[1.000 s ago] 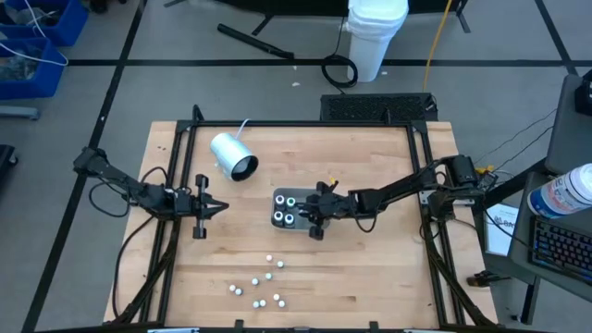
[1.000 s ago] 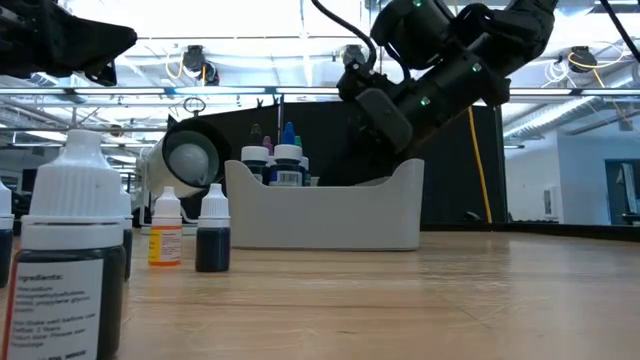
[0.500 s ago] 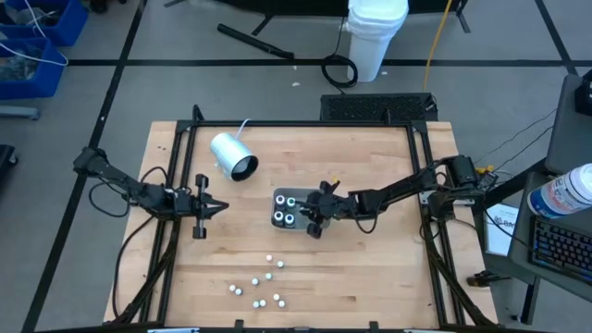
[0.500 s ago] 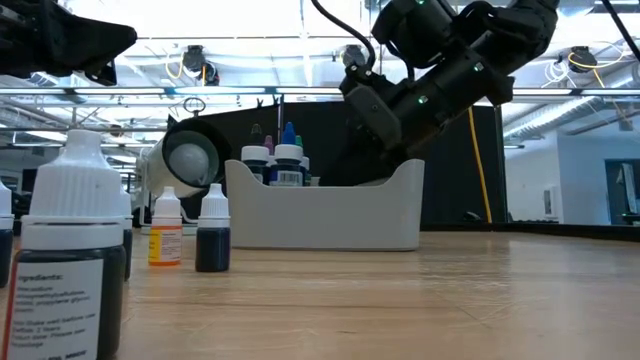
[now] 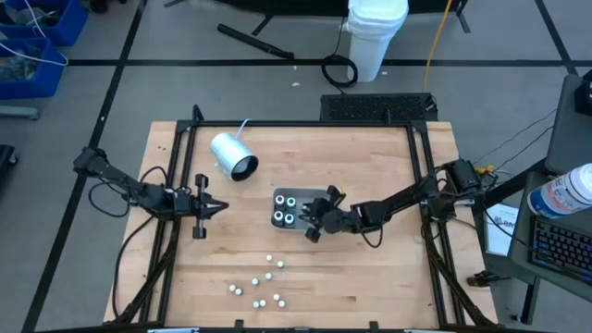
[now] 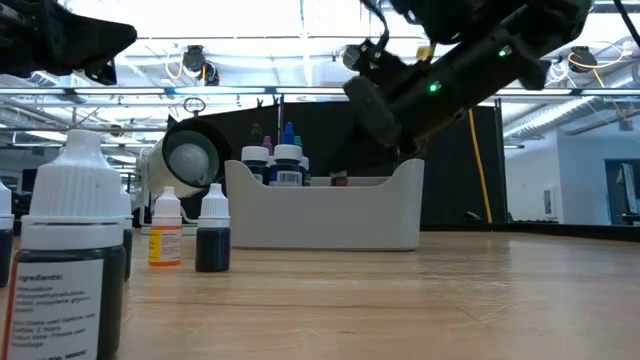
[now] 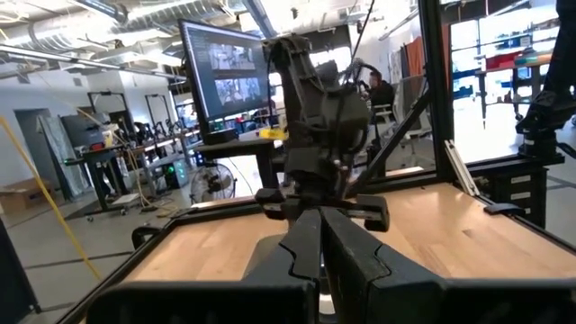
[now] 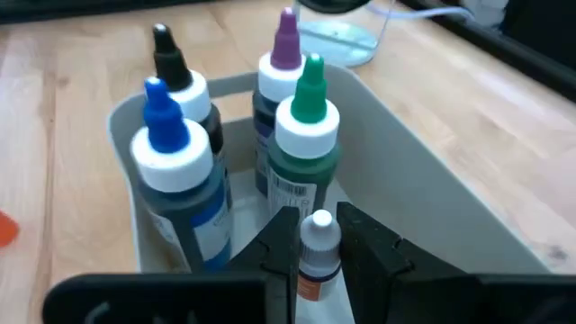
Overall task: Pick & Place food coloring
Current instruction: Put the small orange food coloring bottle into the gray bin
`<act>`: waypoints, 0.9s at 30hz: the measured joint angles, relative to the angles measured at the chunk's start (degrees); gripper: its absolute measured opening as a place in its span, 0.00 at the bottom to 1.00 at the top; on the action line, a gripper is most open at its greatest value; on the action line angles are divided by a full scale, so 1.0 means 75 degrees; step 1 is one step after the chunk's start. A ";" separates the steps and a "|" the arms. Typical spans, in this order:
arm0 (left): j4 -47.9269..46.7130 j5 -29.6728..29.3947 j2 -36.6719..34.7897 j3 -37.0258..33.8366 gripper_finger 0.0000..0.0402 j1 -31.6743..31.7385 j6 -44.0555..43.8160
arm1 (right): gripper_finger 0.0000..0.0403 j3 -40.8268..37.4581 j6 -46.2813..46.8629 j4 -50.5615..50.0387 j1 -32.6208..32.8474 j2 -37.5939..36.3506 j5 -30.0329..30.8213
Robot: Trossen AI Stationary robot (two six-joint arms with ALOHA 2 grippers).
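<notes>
Four little food coloring bottles with blue, black, purple and green tips (image 8: 310, 135) already stand in the shallow grey tray (image 5: 277, 196) in the middle of the wooden table (image 5: 370, 277), and the right gripper (image 8: 310, 247) hangs over the tray's right end, pinching one more small bottle with a white cap and an orange label (image 8: 317, 256). About nine tiny white-topped bottles (image 5: 264, 287) wait on the near side of the table, so I think most of the job is left. The left gripper (image 5: 222, 208) rests shut and empty on the left, and some bottles may be hidden behind the tray wall.
</notes>
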 joint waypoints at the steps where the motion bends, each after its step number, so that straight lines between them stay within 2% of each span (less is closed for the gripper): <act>1: 0.0030 0.0000 0.0001 0.0000 0.05 0.0000 0.0000 | 0.13 0.0000 0.0001 0.0032 0.0052 0.0000 0.0158; 6: 0.0053 0.0000 -0.0001 0.0000 0.05 0.0000 -0.0001 | 0.13 0.0000 0.0167 0.0391 0.0123 0.0338 0.0716; 12: 0.0042 0.0003 0.0000 -0.0003 0.05 -0.0002 -0.0008 | 0.13 0.0010 0.0232 0.1450 0.0088 0.1082 0.0723; 21: 0.0027 0.0003 -0.0001 -0.0003 0.05 0.0000 -0.0009 | 0.13 0.0006 0.0359 0.1417 0.0082 0.1207 0.0689; 27: 0.0027 0.0003 -0.0001 -0.0003 0.05 -0.0003 -0.0006 | 0.21 0.0006 0.0194 0.1417 0.0082 0.1204 0.0686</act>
